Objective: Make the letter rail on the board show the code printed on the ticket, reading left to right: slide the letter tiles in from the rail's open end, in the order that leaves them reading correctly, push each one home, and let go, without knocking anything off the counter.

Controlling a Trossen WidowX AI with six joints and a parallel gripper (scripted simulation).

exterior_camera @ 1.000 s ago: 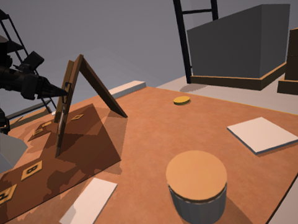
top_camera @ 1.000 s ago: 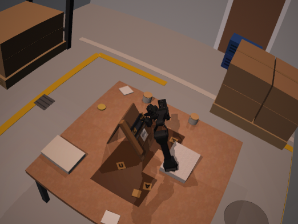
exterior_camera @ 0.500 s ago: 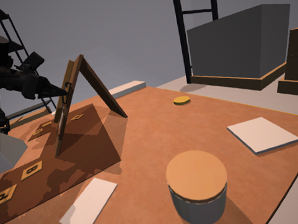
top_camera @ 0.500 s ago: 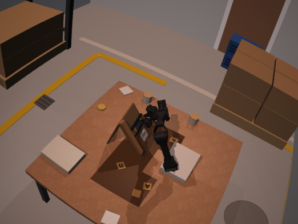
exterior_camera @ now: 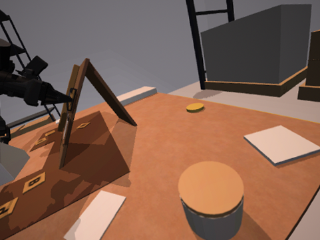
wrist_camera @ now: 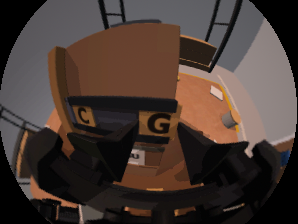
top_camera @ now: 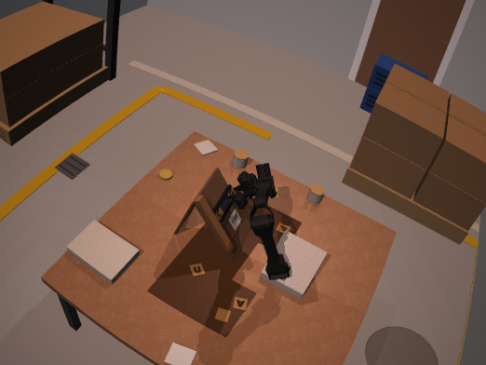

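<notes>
My gripper [top_camera: 236, 194] [exterior_camera: 71, 99] [wrist_camera: 158, 123] is shut on the G tile [wrist_camera: 159, 122], which is upright and readable in the wrist view. The tile is at the right, open end of the dark letter rail [wrist_camera: 120, 104] on the leaning board [top_camera: 215, 182] [wrist_camera: 120, 60], close against the rail's lips. The C tile [wrist_camera: 83, 116] sits in the rail's left end, with an empty stretch of rail between it and G. The ticket [top_camera: 235, 219] [wrist_camera: 136, 156] below the rail is partly hidden by a finger; only part of its print, ending in U, shows in the wrist view.
Loose tiles lie around the board: U [top_camera: 197, 269], A [top_camera: 240, 304], a plain-looking one [top_camera: 222, 315], P [exterior_camera: 4, 209] and apparently B [exterior_camera: 34, 182]. Two lidded cans [top_camera: 240, 159] [top_camera: 316, 194], a yellow disc [top_camera: 166, 174] and a white block [top_camera: 103, 251] stand on the counter.
</notes>
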